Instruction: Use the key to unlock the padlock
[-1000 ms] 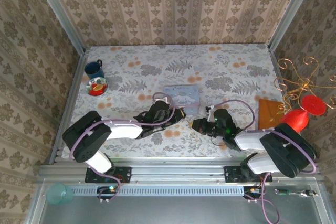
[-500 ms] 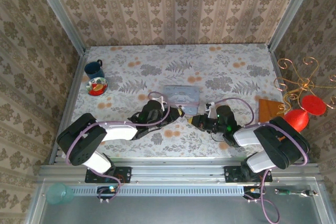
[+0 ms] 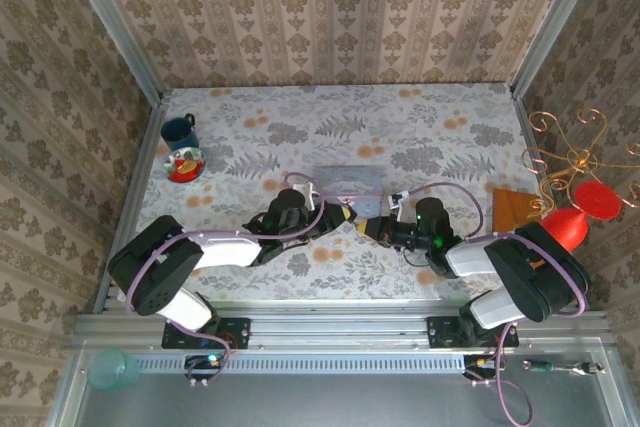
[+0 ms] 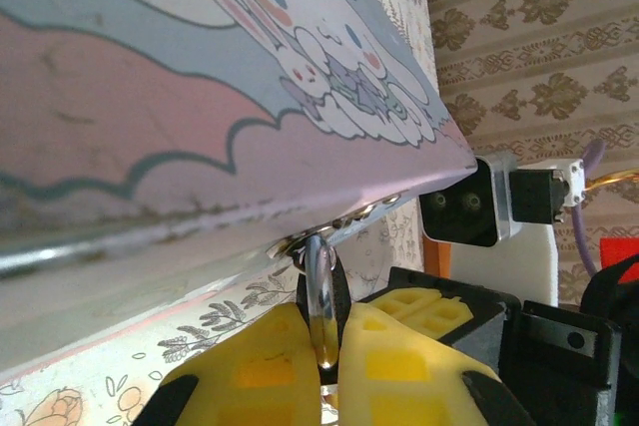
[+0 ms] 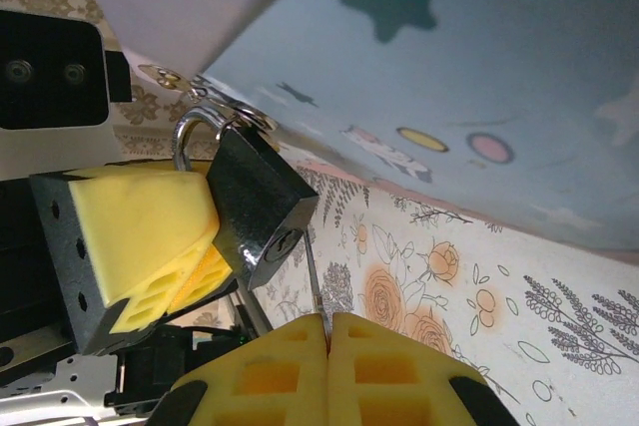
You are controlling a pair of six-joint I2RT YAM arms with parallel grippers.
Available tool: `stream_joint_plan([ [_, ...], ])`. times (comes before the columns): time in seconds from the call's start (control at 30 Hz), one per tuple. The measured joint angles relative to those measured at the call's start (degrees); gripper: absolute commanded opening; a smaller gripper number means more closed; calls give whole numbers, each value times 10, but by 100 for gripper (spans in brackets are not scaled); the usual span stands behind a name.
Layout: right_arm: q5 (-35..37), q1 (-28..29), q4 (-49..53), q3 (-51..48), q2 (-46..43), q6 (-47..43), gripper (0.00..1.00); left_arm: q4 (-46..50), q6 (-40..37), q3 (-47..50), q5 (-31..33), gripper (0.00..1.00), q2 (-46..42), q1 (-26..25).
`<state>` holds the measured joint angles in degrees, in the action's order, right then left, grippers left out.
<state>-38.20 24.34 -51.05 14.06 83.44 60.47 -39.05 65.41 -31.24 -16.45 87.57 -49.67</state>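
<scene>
The padlock point(image 5: 255, 209) is small, black and blocky, and its silver shackle point(image 4: 321, 296) hangs from the hasp at the middle of the front edge of the pale blue cartoon tin point(image 3: 348, 185). My left gripper point(image 4: 324, 346) is shut on the padlock, with its yellow pads point(image 5: 140, 226) on either side of the shackle. My right gripper point(image 5: 327, 331) is shut on the key point(image 5: 314, 281). The thin blade points up, and its tip sits just beside the keyhole point(image 5: 285, 244) at the lock's bottom face. In the top view the two grippers point(image 3: 345, 217) point(image 3: 376, 230) meet below the tin.
A blue mug point(image 3: 180, 131) and a small bowl point(image 3: 185, 164) stand at the far left. An orange-brown board point(image 3: 513, 215), a red object point(image 3: 572, 223) and a gold wire stand point(image 3: 570, 152) are at the right edge. The tin looms close above both wrists.
Both grippers have risen a little at the tin's front edge. The gap between them is still small.
</scene>
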Motion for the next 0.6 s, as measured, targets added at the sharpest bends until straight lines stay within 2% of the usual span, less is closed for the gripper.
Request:
stream_joint_plan([
  [0.6, -7, -16, 11, -2, -37, -2, 0, -31, 1, 3, -26, 0, 0, 18],
])
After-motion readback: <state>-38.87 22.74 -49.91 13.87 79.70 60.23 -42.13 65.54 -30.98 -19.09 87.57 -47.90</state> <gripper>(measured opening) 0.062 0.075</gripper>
